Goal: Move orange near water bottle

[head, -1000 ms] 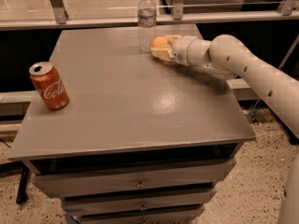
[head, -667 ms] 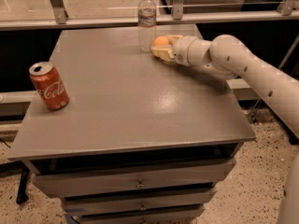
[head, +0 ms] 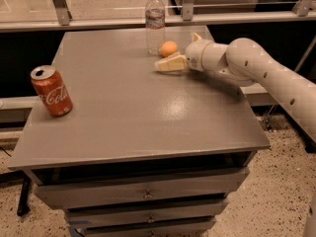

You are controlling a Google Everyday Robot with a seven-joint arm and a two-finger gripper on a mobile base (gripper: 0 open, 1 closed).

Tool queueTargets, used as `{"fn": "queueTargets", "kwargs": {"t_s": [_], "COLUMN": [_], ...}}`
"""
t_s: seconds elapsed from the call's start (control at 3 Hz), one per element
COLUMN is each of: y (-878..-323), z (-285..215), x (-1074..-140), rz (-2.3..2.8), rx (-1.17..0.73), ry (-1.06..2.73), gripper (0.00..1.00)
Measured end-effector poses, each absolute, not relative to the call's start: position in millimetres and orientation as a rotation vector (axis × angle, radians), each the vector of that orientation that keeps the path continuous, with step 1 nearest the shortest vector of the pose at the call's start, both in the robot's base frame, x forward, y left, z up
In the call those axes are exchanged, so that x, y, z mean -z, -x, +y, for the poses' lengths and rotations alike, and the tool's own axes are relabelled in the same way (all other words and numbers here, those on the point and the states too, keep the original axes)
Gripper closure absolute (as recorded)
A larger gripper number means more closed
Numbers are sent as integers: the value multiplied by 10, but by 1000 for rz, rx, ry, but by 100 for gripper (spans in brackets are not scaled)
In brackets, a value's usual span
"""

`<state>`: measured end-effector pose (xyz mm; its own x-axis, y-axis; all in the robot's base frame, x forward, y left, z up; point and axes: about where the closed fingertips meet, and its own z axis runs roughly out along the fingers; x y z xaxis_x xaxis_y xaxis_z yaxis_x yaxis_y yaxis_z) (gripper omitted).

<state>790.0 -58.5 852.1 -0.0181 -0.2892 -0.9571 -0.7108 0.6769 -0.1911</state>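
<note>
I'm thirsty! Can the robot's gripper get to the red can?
Probably yes. The gripper sits open beside the orange, and nothing on the table stands between it and the can.

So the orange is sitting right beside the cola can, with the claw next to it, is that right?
Not quite. The camera view shows the orange sitting right beside the water bottle, with the claw next to it. The cola can stands apart, near the left edge of the table.
</note>
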Motion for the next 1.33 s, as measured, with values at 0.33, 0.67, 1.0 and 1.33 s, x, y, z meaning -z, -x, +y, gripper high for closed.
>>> {"fn": "queueTargets", "kwargs": {"t_s": [0.33,0.67,1.0,1.33], "y": [-7748,-7473,-7120,-6742], "z": [-816,-1277,-1804,-2285], "x": [-8752,-9002,-9150,-9269], "rz": [1560,1520,1514,1526], "rx": [-449,-476,-476,-425], "ry": [815,806,815,772], "gripper": [0,0,0,0]}}
